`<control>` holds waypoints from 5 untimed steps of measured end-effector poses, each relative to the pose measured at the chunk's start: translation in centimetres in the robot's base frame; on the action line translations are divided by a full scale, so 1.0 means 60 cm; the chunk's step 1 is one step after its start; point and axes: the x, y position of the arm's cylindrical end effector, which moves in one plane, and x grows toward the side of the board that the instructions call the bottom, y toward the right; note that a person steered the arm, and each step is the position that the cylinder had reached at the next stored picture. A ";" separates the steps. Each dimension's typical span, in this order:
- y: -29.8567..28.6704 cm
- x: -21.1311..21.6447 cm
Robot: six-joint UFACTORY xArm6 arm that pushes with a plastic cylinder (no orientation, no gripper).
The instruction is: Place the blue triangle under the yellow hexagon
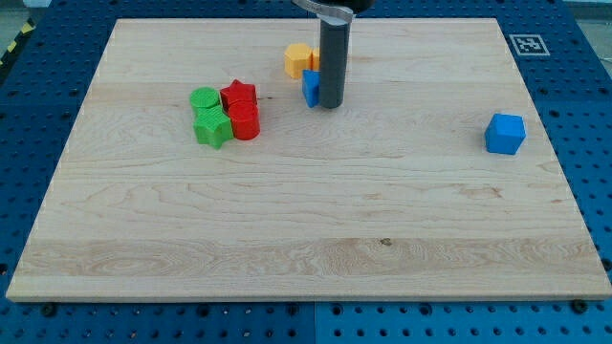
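The yellow hexagon (297,59) lies near the view's top centre of the wooden board. The blue triangle (310,87) sits just below it, touching or almost touching it, and is partly hidden by the rod. My tip (330,104) stands right against the blue triangle's right side, below and right of the yellow hexagon.
A cluster of two green blocks (208,117) and two red blocks (241,110) lies to the left of the tip. A blue cube (505,134) sits at the view's right. The board (306,229) lies on a blue perforated table, with a marker tag (527,44) at its top right corner.
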 end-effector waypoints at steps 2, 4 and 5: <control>-0.029 -0.031; -0.025 -0.027; 0.003 0.067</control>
